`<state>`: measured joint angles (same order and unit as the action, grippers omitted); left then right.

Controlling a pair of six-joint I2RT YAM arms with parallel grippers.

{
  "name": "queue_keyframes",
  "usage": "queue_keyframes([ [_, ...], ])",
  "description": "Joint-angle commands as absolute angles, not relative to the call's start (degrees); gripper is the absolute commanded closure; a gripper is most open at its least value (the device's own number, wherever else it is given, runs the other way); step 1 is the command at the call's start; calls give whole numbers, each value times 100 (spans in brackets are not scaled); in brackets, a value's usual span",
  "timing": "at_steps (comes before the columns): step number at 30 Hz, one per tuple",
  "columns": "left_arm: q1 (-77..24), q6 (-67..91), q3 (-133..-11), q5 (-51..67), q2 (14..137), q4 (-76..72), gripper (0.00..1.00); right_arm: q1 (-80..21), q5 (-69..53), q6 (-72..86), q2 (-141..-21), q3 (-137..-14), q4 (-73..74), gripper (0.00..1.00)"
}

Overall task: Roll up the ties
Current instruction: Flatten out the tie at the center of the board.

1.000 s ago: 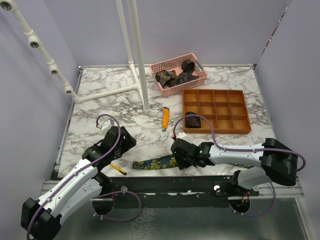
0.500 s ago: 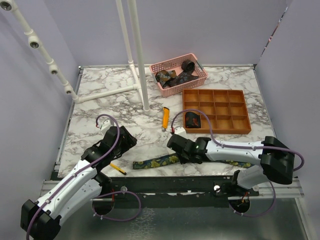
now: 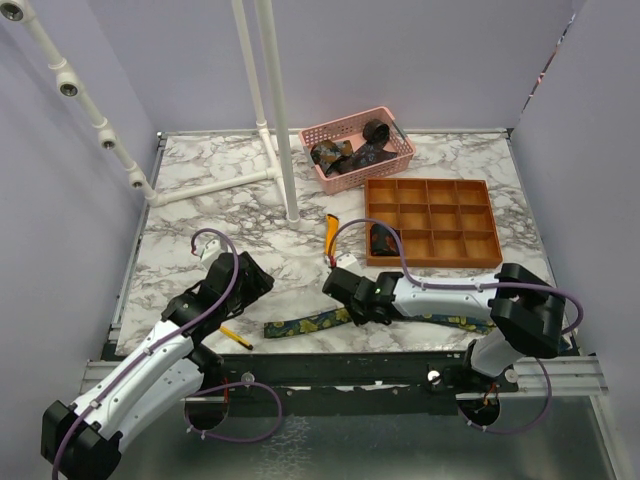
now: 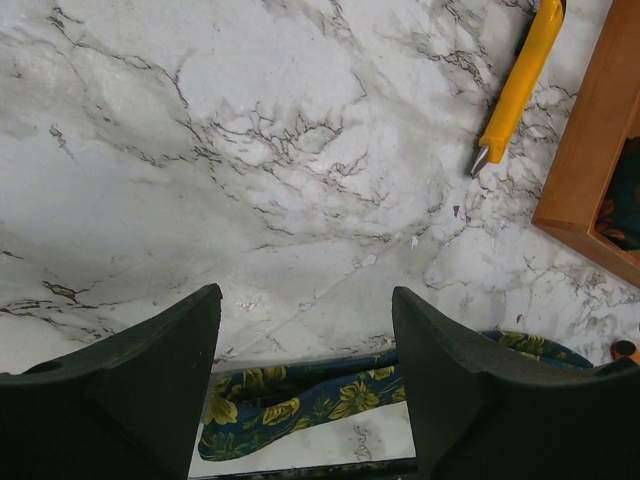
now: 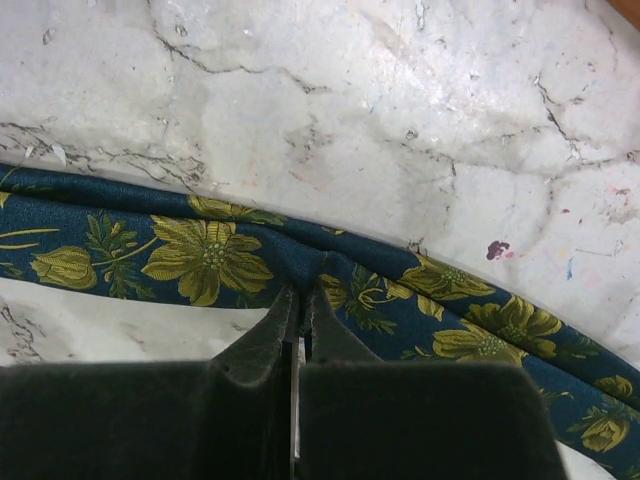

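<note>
Fingers point(image 5: 255, 365) of our right gripper point(image 5: 300, 300) are clamped on a pucker of the floral tie point(image 3: 305, 324). It lies flat along the near edge of the table point(image 3: 290, 285). Our left gripper point(image 4: 305, 300) hangs wide above the tie's left end. We judge rolling is barely begun. Next, curl the pinched cloth over itself, using the bare marble on the far side, short of the knife point(image 3: 331, 233).

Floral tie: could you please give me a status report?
Right fingers shut, pinching floral tie. Left fingers open, empty. Utility knife well apart.
</note>
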<state>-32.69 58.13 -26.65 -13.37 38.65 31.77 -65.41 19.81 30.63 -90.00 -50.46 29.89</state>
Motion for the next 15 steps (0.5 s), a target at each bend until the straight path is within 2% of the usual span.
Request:
queue_keyframes([
  [1,-3243,5875,-2709,-1225,3775,3172,29,-6423,2046,2954,-9080,-5065,2589,98],
  [3,-3243,5938,-2688,-1178,3738,3188,29,-6420,1959,2953,-9104,-5092,2498,90],
  [7,-3259,6126,-2586,-974,3540,3177,32,-6417,1921,3062,-9034,-5059,2496,55],
  [9,-3319,6145,-2592,-949,3366,3202,39,-6408,1969,3153,-8804,-5000,2516,45],
  [11,-3432,6236,-2611,-940,3148,3210,44,-6371,1995,3265,-8549,-4940,2546,40],
  [15,-3739,6337,-2648,-715,3239,3243,64,-6224,1858,3585,-8039,-4645,2309,40],
])
